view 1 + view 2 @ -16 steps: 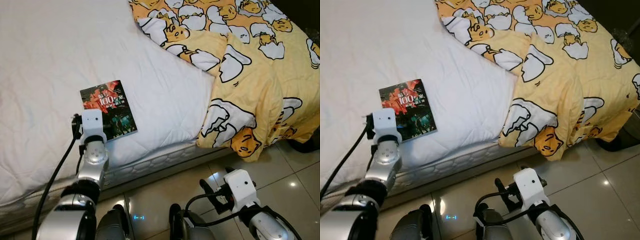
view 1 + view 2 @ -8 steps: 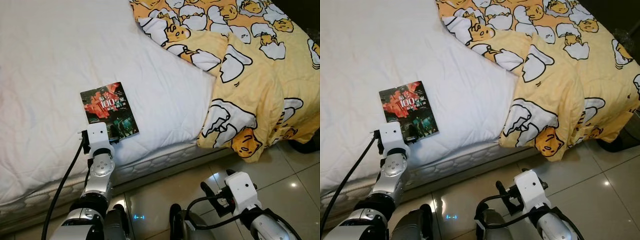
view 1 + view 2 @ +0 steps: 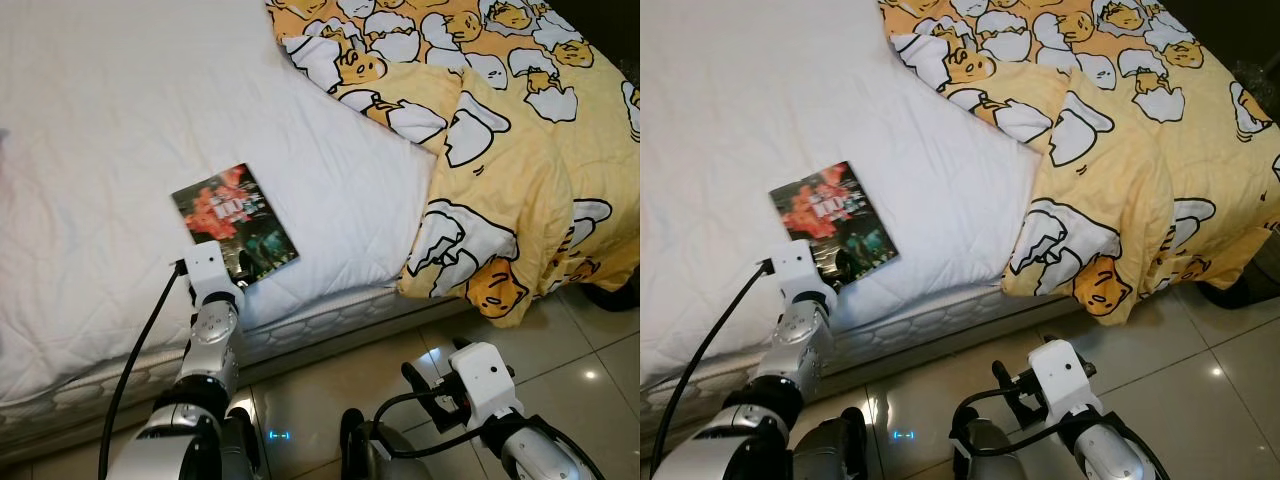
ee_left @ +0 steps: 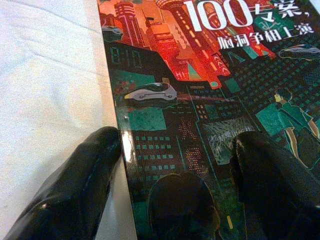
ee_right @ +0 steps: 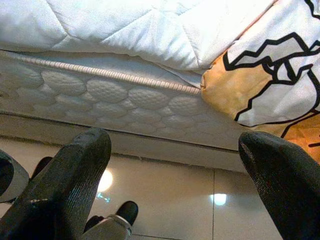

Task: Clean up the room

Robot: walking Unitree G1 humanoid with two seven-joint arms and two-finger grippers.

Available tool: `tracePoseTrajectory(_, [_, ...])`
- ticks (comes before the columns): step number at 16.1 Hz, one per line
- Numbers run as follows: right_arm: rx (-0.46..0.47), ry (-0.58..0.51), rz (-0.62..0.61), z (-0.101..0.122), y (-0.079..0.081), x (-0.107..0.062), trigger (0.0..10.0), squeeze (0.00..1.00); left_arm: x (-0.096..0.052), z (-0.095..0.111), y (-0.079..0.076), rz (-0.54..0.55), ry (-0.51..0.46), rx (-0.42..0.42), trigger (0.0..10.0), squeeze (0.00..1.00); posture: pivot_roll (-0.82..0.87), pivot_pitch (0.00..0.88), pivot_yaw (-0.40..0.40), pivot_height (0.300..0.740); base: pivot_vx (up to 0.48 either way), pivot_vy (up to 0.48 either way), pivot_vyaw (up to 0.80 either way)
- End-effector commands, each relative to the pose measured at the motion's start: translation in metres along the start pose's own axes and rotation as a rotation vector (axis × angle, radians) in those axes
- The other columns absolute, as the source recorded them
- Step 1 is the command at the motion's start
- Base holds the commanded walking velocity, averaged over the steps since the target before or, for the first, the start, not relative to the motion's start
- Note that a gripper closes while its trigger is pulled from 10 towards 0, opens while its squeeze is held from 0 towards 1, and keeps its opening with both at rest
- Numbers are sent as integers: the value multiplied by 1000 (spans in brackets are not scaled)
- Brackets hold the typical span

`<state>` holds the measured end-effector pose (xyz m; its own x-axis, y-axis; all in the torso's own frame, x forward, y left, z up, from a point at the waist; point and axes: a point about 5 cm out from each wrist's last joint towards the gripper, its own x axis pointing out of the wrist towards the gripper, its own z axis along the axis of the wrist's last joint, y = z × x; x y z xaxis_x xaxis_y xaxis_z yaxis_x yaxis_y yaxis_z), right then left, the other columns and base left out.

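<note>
- Book [image 3: 236,218] with a red and green cover lies flat on the white quilt [image 3: 90,150], close to the near edge of the bed and tilted so its top leans away to the left.
- Yellow blanket [image 3: 500,140] with a cartoon egg print covers the right part of the bed and hangs over the corner down towards the glossy tiled floor [image 3: 330,380]; it lies well apart from the book.
- Quilted mattress side [image 5: 125,95] shows below the white quilt, with the blanket's corner draped beside it.
- Left gripper [image 4: 175,165] is at the book's near edge, its fingers [image 4: 90,170] spread: one sits on the quilt just beside the book's side, the other rests on the cover. Nothing is pinched.
- Right gripper [image 5: 175,165] hangs low over the floor in front of the bed, fingers spread and holding nothing.
- Compared with a second ago, the book has turned slightly counterclockwise, and the left gripper, which then was at the book's lower left side, has moved in along the near edge.
</note>
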<state>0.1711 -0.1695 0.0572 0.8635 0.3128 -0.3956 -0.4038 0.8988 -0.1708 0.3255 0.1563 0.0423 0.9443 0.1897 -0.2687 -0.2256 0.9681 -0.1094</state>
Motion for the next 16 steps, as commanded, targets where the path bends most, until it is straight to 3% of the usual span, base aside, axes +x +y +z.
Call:
tracePoseTrajectory(1, [-11, 13, 4, -2, 1, -2, 10000, 0, -5, -21, -7, -40, 114, 16, 0, 0, -215, 260, -86, 740, 0, 0, 0])
tracePoseTrajectory(3, [-11, 14, 4, -2, 1, -2, 10000, 0, -1, -14, -12, -70, 106, 62, 0, 0, -218, 262, -88, 740, 0, 0, 0])
tracePoseTrajectory(5, [-11, 15, 4, -2, 1, -1, 10000, 0, 0, -19, -10, -51, 175, -28, 0, 0, -219, 263, -88, 740, 0, 0, 0])
tracePoseTrajectory(7, [-11, 12, 4, -1, 1, 0, 10000, 0, 0, -24, -2, -15, 244, -205, 0, 0, -222, 263, -88, 740, 0, 0, 0])
tracePoseTrajectory(12, [-11, 14, 3, -1, 1, -2, 10000, 0, 3, -22, 11, -7, 236, -212, 0, 0, -222, 265, -89, 740, 0, 0, 0])
tracePoseTrajectory(16, [-9, 17, 0, -2, 1, -3, 10000, 0, 3, -21, 10, -38, 229, -224, 0, 0, -222, 272, -89, 740, 0, 0, 0])
